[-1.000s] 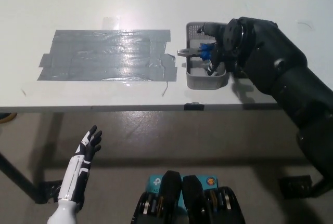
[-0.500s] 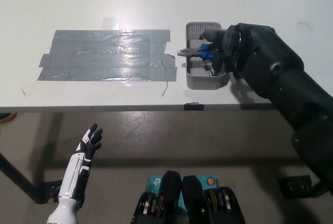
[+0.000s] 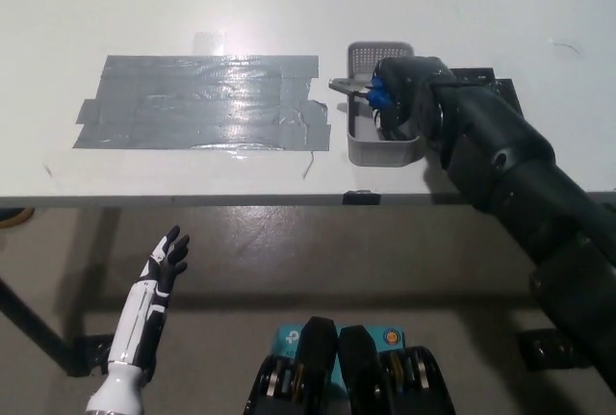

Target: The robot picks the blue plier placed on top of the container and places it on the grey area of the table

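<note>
One black right robot hand (image 3: pixel 404 97) is clenched round the pliers (image 3: pixel 361 90) at their blue handles, over the grey basket (image 3: pixel 380 150). They look stiff, weighty, grippy. White left robot hand (image 3: pixel 166 263) hovers open in front of the worktop (image 3: pixel 289 1).

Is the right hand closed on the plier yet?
Looks shut on it: the right hand wraps the blue plier handles over the container; only the metal nose sticks out. Left hand hovers open in front of the table.

The white tabletop (image 3: pixel 192 1) is carrying a grey taped patch (image 3: pixel 202 102) and, at its 3 o'clock, a grey container (image 3: pixel 381 145).
</note>
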{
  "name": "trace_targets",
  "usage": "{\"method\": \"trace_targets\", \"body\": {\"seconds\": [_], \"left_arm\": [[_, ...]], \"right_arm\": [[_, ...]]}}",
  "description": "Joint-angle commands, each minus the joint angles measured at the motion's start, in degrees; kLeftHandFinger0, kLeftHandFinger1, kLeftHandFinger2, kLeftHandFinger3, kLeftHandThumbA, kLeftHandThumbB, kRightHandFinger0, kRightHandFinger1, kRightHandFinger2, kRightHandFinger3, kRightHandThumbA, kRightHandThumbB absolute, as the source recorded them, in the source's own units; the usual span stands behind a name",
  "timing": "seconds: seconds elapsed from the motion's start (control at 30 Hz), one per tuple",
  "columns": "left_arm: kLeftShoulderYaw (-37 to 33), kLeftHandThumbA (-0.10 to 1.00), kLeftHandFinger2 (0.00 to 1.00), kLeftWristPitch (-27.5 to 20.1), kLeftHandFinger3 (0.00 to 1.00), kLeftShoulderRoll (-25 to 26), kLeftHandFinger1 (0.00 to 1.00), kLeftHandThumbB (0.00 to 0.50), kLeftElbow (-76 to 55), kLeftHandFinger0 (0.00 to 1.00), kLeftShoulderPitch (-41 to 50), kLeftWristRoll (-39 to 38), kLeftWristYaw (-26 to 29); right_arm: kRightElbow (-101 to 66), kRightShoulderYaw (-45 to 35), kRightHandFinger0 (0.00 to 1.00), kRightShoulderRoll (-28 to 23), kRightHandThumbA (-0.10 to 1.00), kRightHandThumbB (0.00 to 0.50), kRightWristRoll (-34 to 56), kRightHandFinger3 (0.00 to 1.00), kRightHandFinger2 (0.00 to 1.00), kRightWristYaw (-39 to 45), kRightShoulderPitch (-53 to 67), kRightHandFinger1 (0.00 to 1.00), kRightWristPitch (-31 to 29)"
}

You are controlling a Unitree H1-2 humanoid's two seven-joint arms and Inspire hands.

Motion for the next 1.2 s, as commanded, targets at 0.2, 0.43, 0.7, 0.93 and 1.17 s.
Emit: {"method": "trace_targets", "body": {"seconds": [0.2,0.43,0.7,0.93,1.17], "left_arm": [[0.1,1.0,1.0,-2.0,1.0,0.5,1.0,0.114,-0.7,1.0,-1.8,-0.6,0.0],[0.3,1.0,1.0,-1.5,1.0,0.6,1.0,0.1,-0.6,1.0,-2.1,-0.7,-0.1],[0.1,1.0,1.0,-2.7,1.0,0.6,1.0,0.113,0.1,1.0,-1.8,-0.6,0.0],[0.1,1.0,1.0,-2.2,1.0,0.6,1.0,0.117,-0.3,1.0,-1.7,0.2,0.3],[-0.2,1.0,1.0,-2.4,1.0,0.5,1.0,0.134,-0.2,1.0,-1.7,0.7,0.3]], "right_arm": [[2.4,0.8,0.05,-1.6,-0.1,0.188,-2.8,0.41,0.62,-13.0,0.9,0.31,-7.9],[1.2,-0.3,0.11,-3.0,-0.1,0.195,-2.7,0.85,1.0,-17.4,-1.7,0.66,-10.5],[-0.6,0.9,0.23,-3.3,-0.1,0.214,-5.1,0.56,0.98,-16.3,-7.2,0.64,-10.4],[0.1,1.6,0.15,-1.8,-0.1,0.219,-6.3,0.75,1.0,-15.9,-12.3,0.65,-11.5],[0.9,2.0,0.02,1.4,-0.1,0.247,-6.7,0.33,0.81,-16.5,-13.8,0.46,-11.3]]}}
